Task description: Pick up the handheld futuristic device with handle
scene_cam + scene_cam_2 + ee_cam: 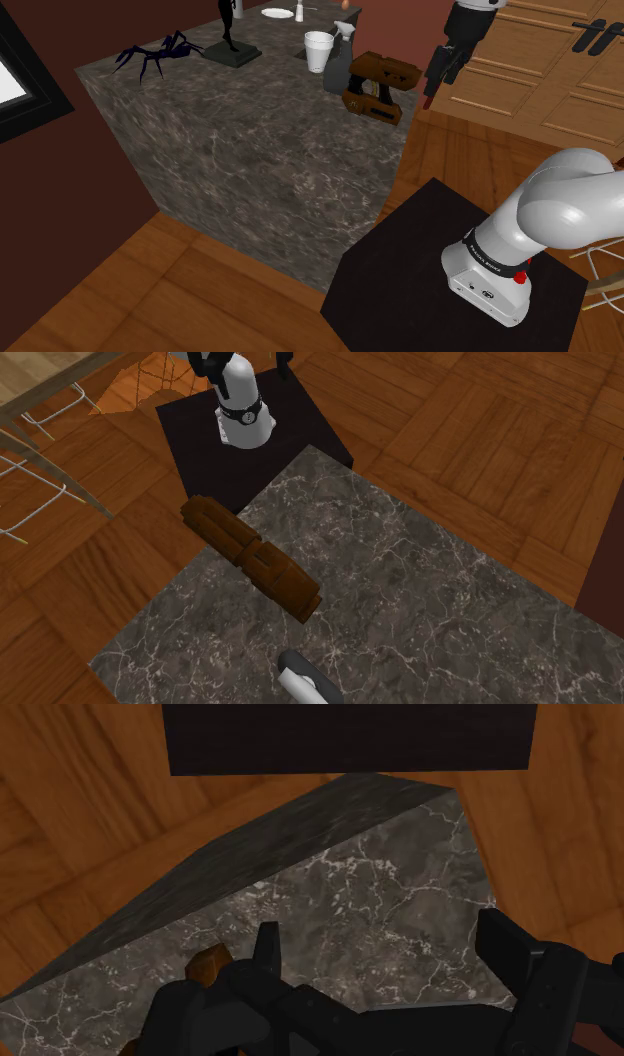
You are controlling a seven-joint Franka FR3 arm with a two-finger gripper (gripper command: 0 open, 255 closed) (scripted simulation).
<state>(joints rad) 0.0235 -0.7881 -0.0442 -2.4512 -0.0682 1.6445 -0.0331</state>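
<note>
Nothing of the pick-up proper is done yet, as far as I can judge: the brown device [380,82] lies untouched on the marbled tabletop [250,150], along the edge nearest the black stand [400,260]. In the second exterior view, the end of the device closest to the stand seems to reach out past that edge. The pincer [432,90] hangs in the air on the stand's side of the device, higher than it and apart from it. It is released, its two fingers [265,949] spread wide with only bare stone between them. In the wrist view a small brown piece of the device peeks out beside one finger. A white cup [318,48] and a grey spray bottle [340,62] stand just beyond the device, farther from the stand. Left to do, I judge, are the lining up over the device, the descent, the closing and the lift.
</note>
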